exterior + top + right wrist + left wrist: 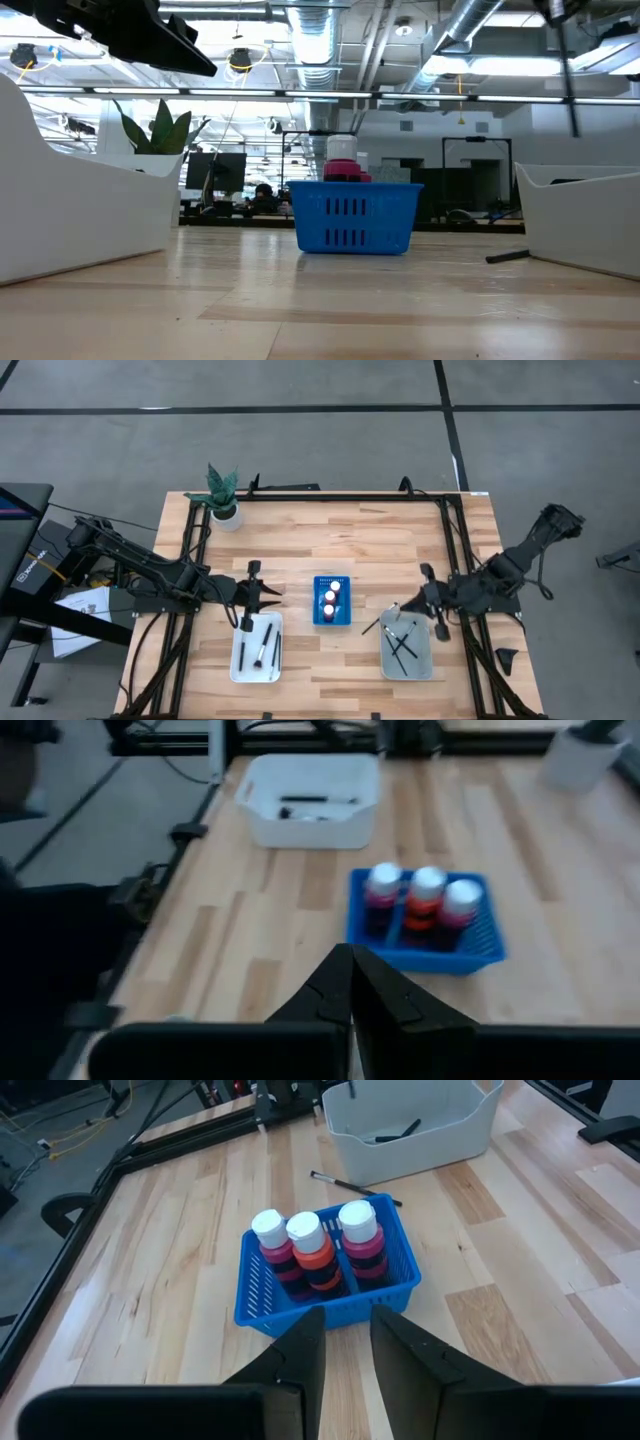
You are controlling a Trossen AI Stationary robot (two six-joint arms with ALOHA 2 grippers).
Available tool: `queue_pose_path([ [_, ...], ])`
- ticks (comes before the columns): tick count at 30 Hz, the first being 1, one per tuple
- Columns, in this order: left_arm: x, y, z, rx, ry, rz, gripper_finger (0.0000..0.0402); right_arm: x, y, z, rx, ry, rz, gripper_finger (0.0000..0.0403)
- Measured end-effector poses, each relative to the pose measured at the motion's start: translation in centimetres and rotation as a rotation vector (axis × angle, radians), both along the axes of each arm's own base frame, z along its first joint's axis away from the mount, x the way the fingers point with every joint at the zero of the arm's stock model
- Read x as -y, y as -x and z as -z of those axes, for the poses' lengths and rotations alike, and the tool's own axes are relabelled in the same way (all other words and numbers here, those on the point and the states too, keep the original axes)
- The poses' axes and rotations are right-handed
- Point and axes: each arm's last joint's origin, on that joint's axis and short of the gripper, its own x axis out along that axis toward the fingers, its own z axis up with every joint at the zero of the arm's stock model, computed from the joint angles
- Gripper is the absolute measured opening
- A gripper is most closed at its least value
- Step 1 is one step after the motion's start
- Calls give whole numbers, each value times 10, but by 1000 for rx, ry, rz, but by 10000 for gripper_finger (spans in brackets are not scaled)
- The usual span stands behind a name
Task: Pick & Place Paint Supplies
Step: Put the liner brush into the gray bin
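Note:
Three red paint bottles with white caps stand upright in the blue basket at the table's middle. Several dark brushes lie in the white tray at the near left. More brushes lie in the grey tray at the near right. One brush lies flat on the table between the basket and the grey tray. My left gripper hovers left of the basket, open by a narrow gap, with nothing between its fingers. My right gripper hangs right of the basket over the grey tray's far end, shut on a brush that hangs down from its fingers.
A potted plant stands at the far left corner. Black frame rails run along the far and side edges. Bare wood lies between the trays and the basket and across the far half of the table.

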Motion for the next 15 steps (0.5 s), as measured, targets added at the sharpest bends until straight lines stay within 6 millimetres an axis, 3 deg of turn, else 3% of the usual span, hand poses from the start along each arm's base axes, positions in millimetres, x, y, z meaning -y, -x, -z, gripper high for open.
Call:
queue_pose_path([
  [9, 0, 0, -1, 10, 3, 0, 76, -34, -11, 26, -146, -105, 46, 0],
  [15, 0, -1, -1, 11, -14, 9, 76, -45, -15, 38, -243, -227, 90, 0],
])
